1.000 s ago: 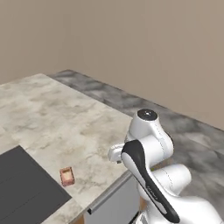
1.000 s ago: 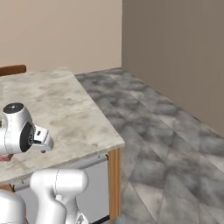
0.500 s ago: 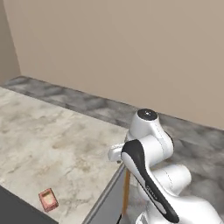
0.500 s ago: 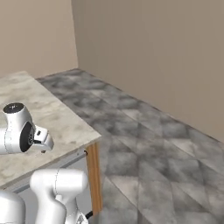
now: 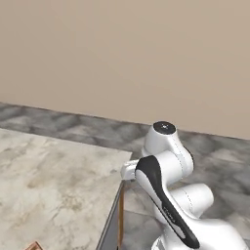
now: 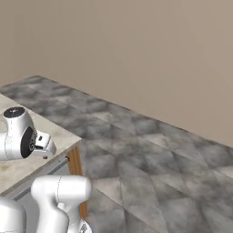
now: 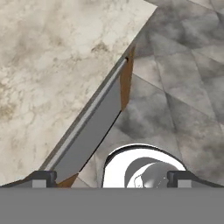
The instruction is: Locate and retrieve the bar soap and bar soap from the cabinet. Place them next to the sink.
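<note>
Standing by the marble counter (image 5: 53, 190) — the arm is folding up close over its own base, likely tucked for travel, not reaching. One bar soap (image 5: 33, 246) is lying flat on the counter at its near edge, probably one bar set down. The hand view is looking down past the counter's corner to the grey tiled floor (image 7: 183, 65); the gripper (image 7: 111, 177) is holding nothing, fingertips spread wide apart. The left base view is giving the soap — the right base view is giving floor and bare wall (image 6: 136, 50)
</note>
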Robot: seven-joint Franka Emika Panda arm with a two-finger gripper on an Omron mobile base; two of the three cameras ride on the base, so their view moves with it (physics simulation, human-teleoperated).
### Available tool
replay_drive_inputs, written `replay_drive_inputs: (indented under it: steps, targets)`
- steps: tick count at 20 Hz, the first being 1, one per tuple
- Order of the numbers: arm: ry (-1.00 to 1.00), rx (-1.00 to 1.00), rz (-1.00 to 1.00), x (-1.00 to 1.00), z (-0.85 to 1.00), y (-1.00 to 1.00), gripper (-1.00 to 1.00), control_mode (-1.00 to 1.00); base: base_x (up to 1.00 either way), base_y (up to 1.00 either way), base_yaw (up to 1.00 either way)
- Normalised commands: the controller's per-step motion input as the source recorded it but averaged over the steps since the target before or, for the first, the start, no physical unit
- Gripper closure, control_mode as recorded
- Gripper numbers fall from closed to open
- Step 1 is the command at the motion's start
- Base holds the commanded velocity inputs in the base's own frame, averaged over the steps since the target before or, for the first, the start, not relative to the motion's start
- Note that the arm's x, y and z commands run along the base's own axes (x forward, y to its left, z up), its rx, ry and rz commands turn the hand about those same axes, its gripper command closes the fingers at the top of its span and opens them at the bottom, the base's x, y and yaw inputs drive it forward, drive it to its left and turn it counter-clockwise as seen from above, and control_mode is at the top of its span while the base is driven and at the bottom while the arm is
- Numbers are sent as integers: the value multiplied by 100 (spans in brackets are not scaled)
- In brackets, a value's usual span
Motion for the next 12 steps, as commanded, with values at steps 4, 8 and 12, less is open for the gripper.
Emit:
replay_drive_inputs:
  steps: [4, 8, 12]
  targets:
    - [0, 0, 0, 0, 0, 0, -100, 100, 0, -53, -32]
    - [0, 0, 0, 0, 0, 0, -100, 100, 0, -42, -35]
    - [0, 0, 0, 0, 0, 0, -100, 100, 0, -52, -31]
